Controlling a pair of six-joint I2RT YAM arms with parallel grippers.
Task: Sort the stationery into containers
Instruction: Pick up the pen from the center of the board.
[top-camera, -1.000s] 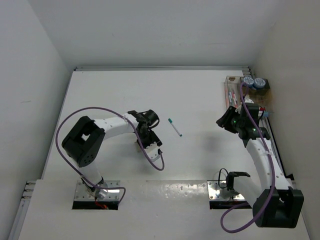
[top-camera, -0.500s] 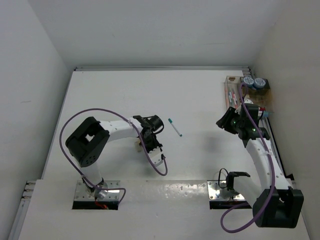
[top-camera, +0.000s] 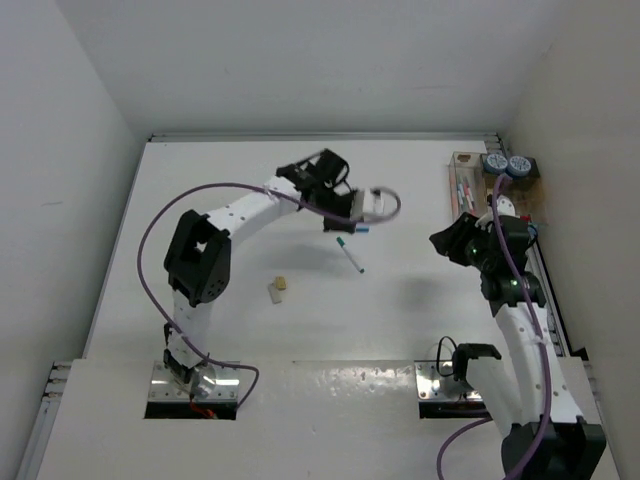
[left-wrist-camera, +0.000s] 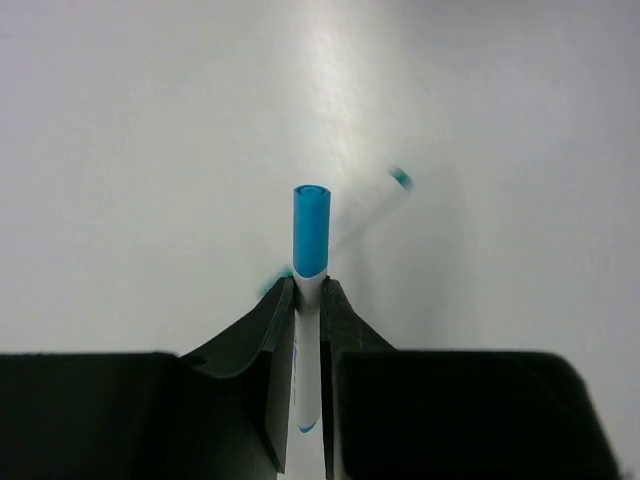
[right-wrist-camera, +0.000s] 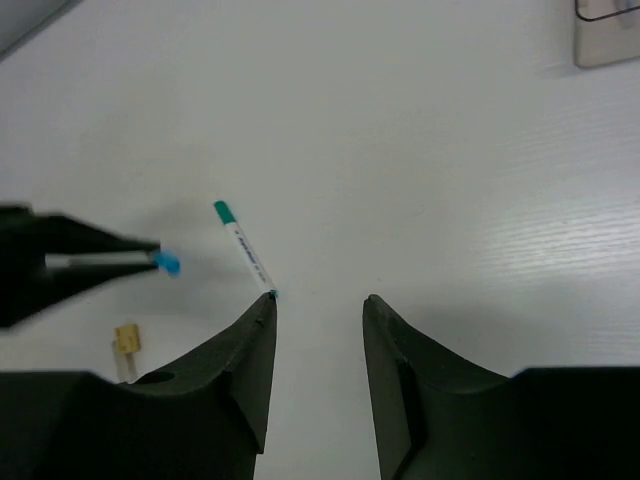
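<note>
**While the left arm grips a blue-capped pen, the right arm's fingers stand apart**

Seen from above, a white table (top-camera: 230, 200) carries two robot arms bolted at its near edge. The left arm reaches toward the middle of the table. Its gripper (left-wrist-camera: 307, 290) looks blurred from above, and its wrist camera shows the fingers clamped on a white pen with a blue cap (left-wrist-camera: 310, 230). The capped end sticks out past the fingertips.

Just near of that gripper, a second white pen with a teal cap (top-camera: 350, 255) lies loose on the table, slanted, with its cap at the far end.

The right gripper (right-wrist-camera: 318, 300) hovers on the right side of the table, pointing left toward the teal-capped pen. Its fingers are apart with nothing between them.

A tiny tan block (top-camera: 283, 284) and a white block (top-camera: 274, 292) sit touching each other on the table, left of and nearer than the pens.

In the far right corner stand the containers, side by side. A clear box (top-camera: 470, 172) holds several pens. To its right is a tan box (top-camera: 530, 200), with two round blue-grey rolls (top-camera: 496, 161) at its far end.
</note>
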